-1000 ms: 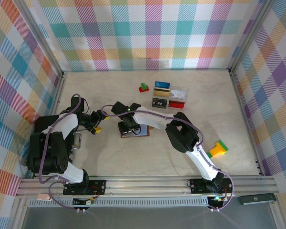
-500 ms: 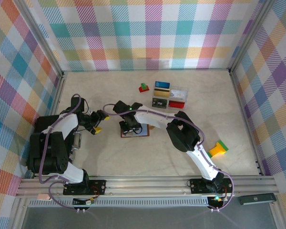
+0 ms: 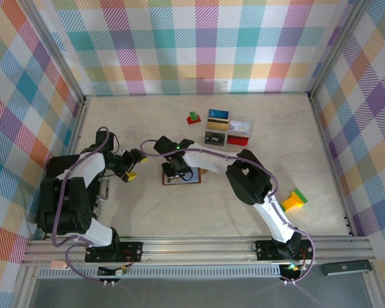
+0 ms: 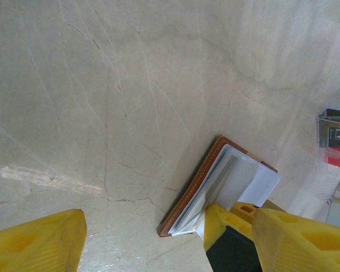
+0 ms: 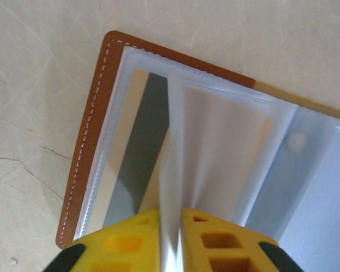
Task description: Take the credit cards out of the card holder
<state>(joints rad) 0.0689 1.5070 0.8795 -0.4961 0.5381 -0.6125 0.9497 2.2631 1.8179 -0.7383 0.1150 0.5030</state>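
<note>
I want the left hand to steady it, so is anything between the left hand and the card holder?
No object lies between the left hand and the card holder, just bare table. The right hand is on the holder, pinching a clear sleeve.

— Top camera?
— High above the near edge, looking down on the whole bench (image 3: 147,212).
— Wrist cameras?
— Left looks down from nearby at the card holder (image 4: 188,190); right sits almost against it. All three share it.
</note>
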